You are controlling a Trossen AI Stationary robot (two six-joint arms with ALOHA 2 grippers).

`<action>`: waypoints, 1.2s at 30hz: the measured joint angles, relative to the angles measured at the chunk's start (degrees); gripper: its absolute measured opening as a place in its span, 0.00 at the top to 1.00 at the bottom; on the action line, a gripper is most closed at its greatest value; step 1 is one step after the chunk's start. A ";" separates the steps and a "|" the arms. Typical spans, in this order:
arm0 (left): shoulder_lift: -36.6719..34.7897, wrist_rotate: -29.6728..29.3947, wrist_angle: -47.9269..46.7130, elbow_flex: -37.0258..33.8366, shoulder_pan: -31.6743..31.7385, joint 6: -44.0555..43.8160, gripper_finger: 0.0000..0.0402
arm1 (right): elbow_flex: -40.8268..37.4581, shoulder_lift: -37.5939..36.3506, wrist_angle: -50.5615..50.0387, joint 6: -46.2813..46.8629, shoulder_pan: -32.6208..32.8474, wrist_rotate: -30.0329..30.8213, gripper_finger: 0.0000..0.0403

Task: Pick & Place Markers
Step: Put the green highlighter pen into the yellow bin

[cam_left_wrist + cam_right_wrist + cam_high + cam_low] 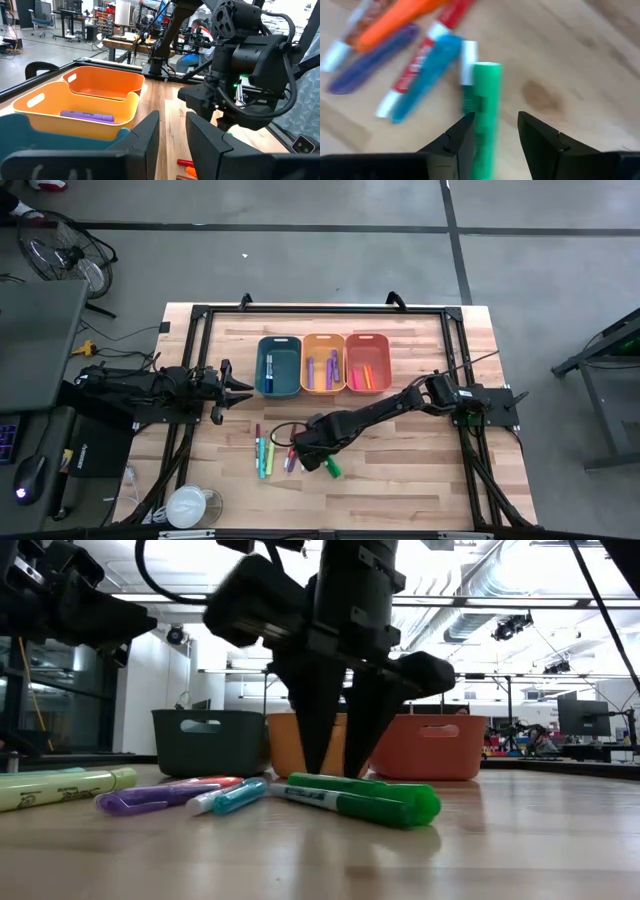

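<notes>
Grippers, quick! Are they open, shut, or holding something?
Left gripper: open, holding nothing, beside the teal bin.
Right gripper: open, over the green marker, not gripping it.

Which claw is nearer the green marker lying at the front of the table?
The right claw: it hangs just above the green marker, fingers apart. The left claw waits beside the teal bin, well away from the marker.

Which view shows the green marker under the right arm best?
The right wrist view: the green marker fills the frame's middle, lying on the table just ahead of the open right gripper. The low view shows its full length from the side. The high view shows only a small green end beside the gripper. The left wrist view does not show it.
</notes>
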 joint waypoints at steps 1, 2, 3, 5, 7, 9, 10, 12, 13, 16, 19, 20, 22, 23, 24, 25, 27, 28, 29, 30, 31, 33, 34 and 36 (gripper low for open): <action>0.01 0.00 0.00 0.00 -0.01 0.01 0.77 | 0.00 0.00 -0.56 -0.01 0.02 0.13 0.66; 0.00 0.01 -0.01 0.00 -0.01 0.00 0.77 | 0.00 0.00 -0.77 -0.01 0.00 0.17 0.66; 0.00 -0.01 -0.01 0.00 -0.02 0.02 0.77 | 0.00 -0.02 -0.64 -0.01 0.00 0.22 0.66; 0.01 0.01 -0.01 0.00 -0.01 0.00 0.77 | 0.00 -0.02 -0.39 0.04 0.02 0.23 0.66; 0.02 0.01 -0.01 0.00 0.00 0.00 0.77 | 0.00 -0.04 0.00 0.14 0.07 0.23 0.66; 0.02 0.00 0.00 0.00 0.00 0.00 0.77 | -0.06 -0.09 0.05 0.14 0.07 0.23 0.66; 0.01 0.00 0.00 0.00 -0.01 0.00 0.77 | -0.13 -0.11 0.00 0.15 0.09 0.25 0.66; 0.00 0.01 -0.01 0.00 -0.01 0.00 0.77 | -0.22 -0.11 -0.13 0.12 0.09 0.40 0.66; 0.02 -0.01 -0.01 0.00 0.00 0.00 0.77 | -0.22 -0.11 -0.17 0.10 0.13 0.55 0.66; 0.01 0.01 -0.01 0.00 0.00 0.00 0.77 | -0.22 -0.11 -0.46 0.04 0.25 1.15 0.66; 0.00 0.01 -0.01 0.00 -0.02 0.00 0.77 | -0.22 -0.08 -1.77 0.00 0.38 1.49 0.66; 0.00 0.01 0.01 0.00 0.00 0.02 0.77 | -0.22 0.08 -2.09 0.00 0.41 1.42 0.66; 0.01 0.01 -0.01 0.00 -0.01 0.00 0.77 | -0.22 0.30 -2.68 -0.26 0.51 0.99 0.66; 0.01 0.01 -0.01 0.00 -0.01 0.00 0.77 | -0.22 0.47 -2.69 -0.53 0.60 0.99 0.66; 0.01 0.00 -0.01 0.00 -0.02 0.00 0.77 | -0.22 0.61 -2.61 -0.73 0.68 0.97 0.66; 0.00 0.01 -0.01 0.00 -0.02 0.00 0.77 | -0.22 0.67 -2.59 -0.79 0.70 0.91 0.66; 0.01 0.01 0.00 0.00 0.00 0.00 0.77 | -0.22 0.74 -2.55 -0.97 0.70 0.91 0.66; 0.00 0.00 -0.01 0.00 -0.01 0.00 0.77 | -0.22 0.74 -2.54 -0.99 0.70 0.93 0.66; 0.00 0.01 -0.01 0.00 -0.02 0.00 0.77 | -0.22 0.74 -2.55 -0.99 0.70 1.06 0.66; 0.02 0.01 0.01 0.00 0.00 0.00 0.77 | -0.33 0.74 -2.39 -0.96 0.70 1.17 0.66; 0.01 0.01 0.00 0.00 0.00 0.01 0.77 | -0.89 0.74 -1.54 -0.89 0.70 1.12 0.66; 0.01 -0.01 0.00 0.00 0.00 0.01 0.77 | -2.43 0.74 0.69 -0.47 0.70 0.02 0.66; 0.02 0.01 -0.01 0.00 -0.02 0.00 0.77 | -3.32 0.61 2.14 -0.33 0.72 -0.60 0.66; 0.02 0.00 -0.01 0.00 0.00 0.00 0.77 | -5.54 0.24 4.85 0.14 0.72 -1.46 0.66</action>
